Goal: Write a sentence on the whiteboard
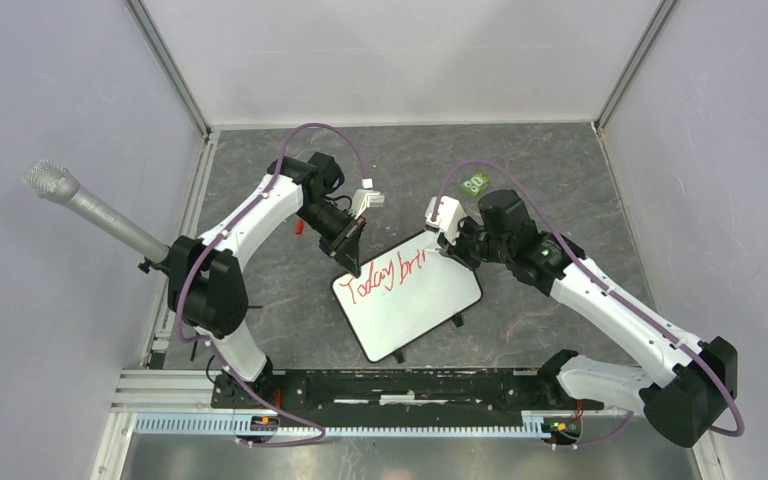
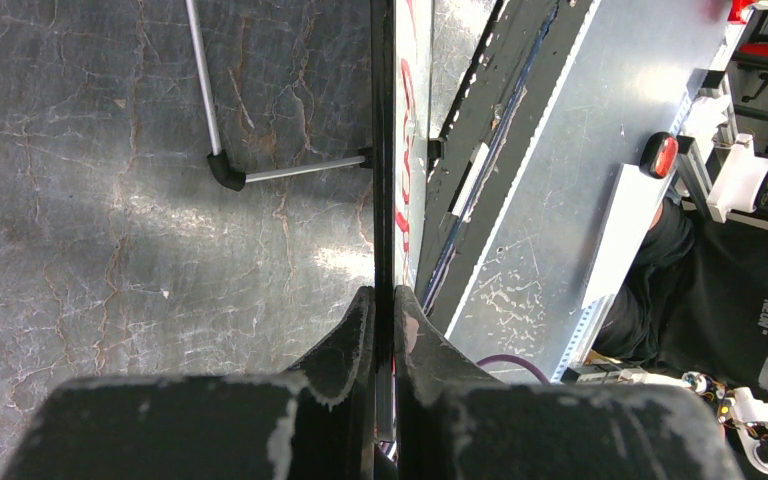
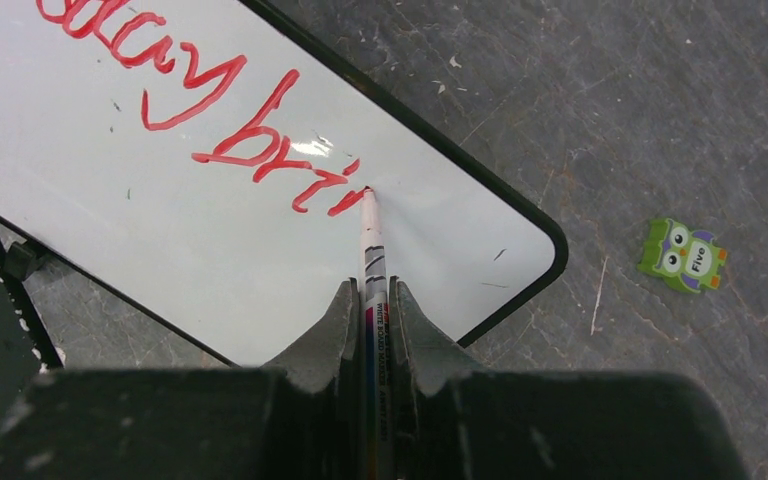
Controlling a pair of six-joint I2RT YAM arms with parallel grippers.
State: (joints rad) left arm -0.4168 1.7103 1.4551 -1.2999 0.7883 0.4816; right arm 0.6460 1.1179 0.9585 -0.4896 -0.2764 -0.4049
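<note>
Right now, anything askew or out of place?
The whiteboard sits skewed to the table edges, its edge clamped in the left gripper, so the sentence slants too. A small green owl lies loose on the table past the board's corner. The right gripper grips its marker normally. Nothing spilled or damaged.

On my right wrist feed the sentence (image 3: 210, 110) runs off the top edge, and the marker (image 3: 371, 250) has its barrel visible between the right fingers (image 3: 325, 335). From the left wrist I get the whiteboard (image 2: 412, 200) only edge-on, red strokes unreadable, its near rim buried between the left fingers (image 2: 345, 340).
</note>
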